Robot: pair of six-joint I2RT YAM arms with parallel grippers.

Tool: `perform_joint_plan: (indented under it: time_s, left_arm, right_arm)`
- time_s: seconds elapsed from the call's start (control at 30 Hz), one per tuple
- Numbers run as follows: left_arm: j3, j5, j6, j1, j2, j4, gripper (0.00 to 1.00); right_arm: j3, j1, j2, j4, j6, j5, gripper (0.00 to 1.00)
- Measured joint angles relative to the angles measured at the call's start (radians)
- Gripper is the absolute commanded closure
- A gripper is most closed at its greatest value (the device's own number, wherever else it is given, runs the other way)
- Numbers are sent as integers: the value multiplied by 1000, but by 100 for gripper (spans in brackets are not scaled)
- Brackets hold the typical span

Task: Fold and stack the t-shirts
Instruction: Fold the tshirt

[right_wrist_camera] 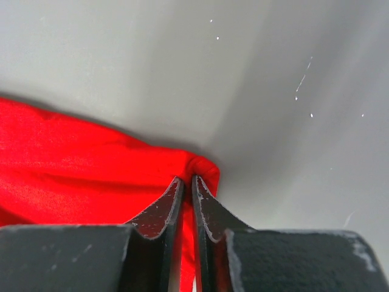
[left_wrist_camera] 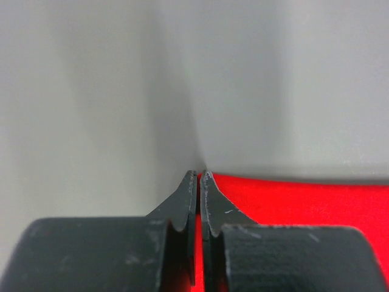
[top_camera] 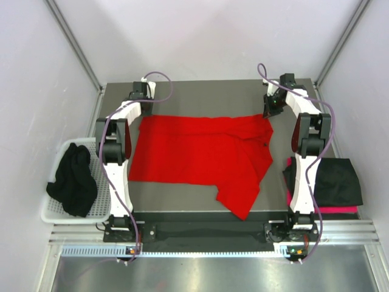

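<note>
Left pincer [left_wrist_camera: 199, 176] was clamped shut on the red shirt [top_camera: 194, 152], a thin sliver of cloth between the jaws, at the corner toward the table's [top_camera: 200, 94] far left. Right pincer [right_wrist_camera: 187, 180] was likewise closed on a small bunched fold of it, toward the table's far right.

Shirt lay spread across the table's middle, one flap twisted and trailing toward the near edge.

Handling, my read: light, limp, zero stiffness, so it would sag and drag wherever unsupported. Friction grip is fine, but a pinch that thin could slip out. Best hold is both far corners at once, edge kept taut.

Around:
- loose black shirt [top_camera: 74, 179] in a white basket [top_camera: 102, 194] off the table's left side
- folded black shirt [top_camera: 337, 179] on a pink shirt [top_camera: 337, 210] off the table's right side

Likely obstructions, as I judged it: the twisted flap, plus my own forearms flanking the cloth.
</note>
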Motion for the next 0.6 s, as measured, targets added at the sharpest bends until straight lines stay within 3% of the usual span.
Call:
perform_joint_plan:
  time_s: [0.37,0.6]
  left_arm:
    - [-28,-65,-3,3,-6,59,100]
    - [-21,-82,-3,20,4,108,100]
  right_arm:
    - [198,4,114,-7,8,26,90]
    - [230,11,139,43,21,45,89]
